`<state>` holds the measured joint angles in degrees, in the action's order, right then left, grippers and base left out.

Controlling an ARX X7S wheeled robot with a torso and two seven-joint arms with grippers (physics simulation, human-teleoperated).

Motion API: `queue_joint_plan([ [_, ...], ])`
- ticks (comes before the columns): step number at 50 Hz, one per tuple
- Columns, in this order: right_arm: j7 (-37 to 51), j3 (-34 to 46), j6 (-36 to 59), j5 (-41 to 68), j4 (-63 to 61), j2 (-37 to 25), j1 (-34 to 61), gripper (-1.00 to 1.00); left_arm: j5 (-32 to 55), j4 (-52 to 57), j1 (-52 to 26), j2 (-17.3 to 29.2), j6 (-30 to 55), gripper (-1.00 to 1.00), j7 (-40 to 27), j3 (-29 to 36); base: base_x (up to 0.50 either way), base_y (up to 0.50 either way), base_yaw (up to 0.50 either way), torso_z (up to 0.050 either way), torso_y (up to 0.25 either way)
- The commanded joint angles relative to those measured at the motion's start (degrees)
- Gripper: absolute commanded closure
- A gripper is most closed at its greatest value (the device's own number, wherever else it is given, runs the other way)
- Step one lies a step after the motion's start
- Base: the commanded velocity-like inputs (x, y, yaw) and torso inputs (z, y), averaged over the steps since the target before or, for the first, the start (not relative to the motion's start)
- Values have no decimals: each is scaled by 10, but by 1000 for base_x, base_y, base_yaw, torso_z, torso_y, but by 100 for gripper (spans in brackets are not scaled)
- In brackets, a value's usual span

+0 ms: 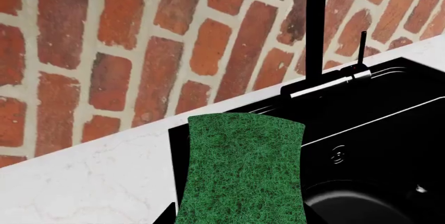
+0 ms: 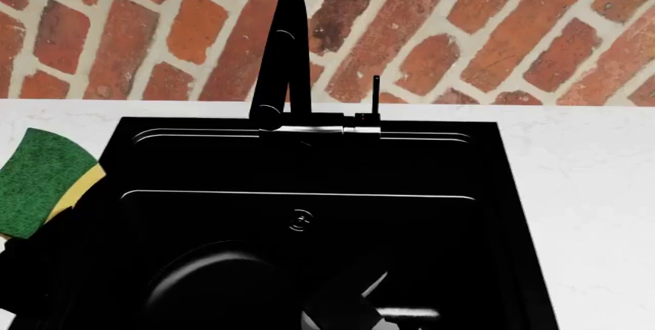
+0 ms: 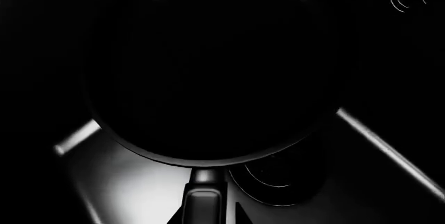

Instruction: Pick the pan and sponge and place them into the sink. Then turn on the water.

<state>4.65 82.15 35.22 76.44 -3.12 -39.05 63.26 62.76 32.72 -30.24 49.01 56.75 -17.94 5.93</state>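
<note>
The left tool (image 1: 240, 219) pinched the sponge (image 1: 240, 174), soft and light, above the sink's (image 2: 511, 215) left edge. The right tool (image 3: 205, 216) gripped the stiff, heavier pan (image 3: 208, 67) by its handle, low inside the sink.

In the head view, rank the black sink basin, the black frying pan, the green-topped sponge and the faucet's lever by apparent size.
1. Glossy black sink basin.
2. Round black frying pan, partly cropped.
3. Green-and-yellow sponge, nearer the camera and cropped, so less certain.
4. Slim black faucet lever.
</note>
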Motion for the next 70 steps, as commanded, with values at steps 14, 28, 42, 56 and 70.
queue_joint_plan([
  [14,-114,26,-23,-79,206,138,-17,100,17,5,6,4,-5,100,-10,-10,0,0,0,1,1],
  [28,-155,37,-33,-91,282,179,-36,100,19,6,14,9,-9,100,-11,-15,4,0,0,0,1],
  [42,-158,40,-20,-87,288,182,-36,100,11,2,13,4,-11,100,-12,-5,5,0,1,1,1],
  [56,-141,36,-10,-81,276,175,-33,-100,15,4,7,3,-8,100,-16,-2,2,0,0,0,0],
  [70,-12,2,22,-32,79,64,-5,-100,16,5,8,6,-11,100,-10,-2,0,0,0,0,1],
])
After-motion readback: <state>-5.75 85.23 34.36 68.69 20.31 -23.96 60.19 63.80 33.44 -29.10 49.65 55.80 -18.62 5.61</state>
